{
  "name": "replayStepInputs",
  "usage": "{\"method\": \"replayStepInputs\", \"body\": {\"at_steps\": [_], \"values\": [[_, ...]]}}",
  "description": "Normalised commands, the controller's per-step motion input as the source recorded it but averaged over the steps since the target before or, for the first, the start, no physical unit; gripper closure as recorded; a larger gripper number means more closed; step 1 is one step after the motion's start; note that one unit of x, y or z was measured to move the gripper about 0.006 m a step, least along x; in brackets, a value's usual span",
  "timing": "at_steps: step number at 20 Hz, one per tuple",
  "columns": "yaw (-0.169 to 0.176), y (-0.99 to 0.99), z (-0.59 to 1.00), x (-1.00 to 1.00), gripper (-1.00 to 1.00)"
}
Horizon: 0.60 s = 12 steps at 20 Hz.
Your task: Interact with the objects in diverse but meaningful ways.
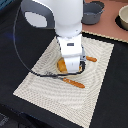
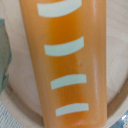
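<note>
Dark tabletop is covered mid-surface by a pale striped mat. The white arm is lowered over the mat's centre. Gripper is set down over the bread loaf; jaw state cannot be told, fingers are hidden. Loaf is seen close in the wrist view, lying on a light wooden plate. Blue-grey pot is placed at the far edge. An orange-handled utensil is laid on the mat toward the near edge.
</note>
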Motion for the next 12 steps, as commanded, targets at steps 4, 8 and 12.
{"method": "replayStepInputs", "body": {"at_steps": [4,8,12], "values": [[-0.063,0.0,1.0,0.4,-1.0],[-0.073,0.0,1.0,0.33,-1.0],[-0.058,0.0,0.84,0.11,-1.0]]}}
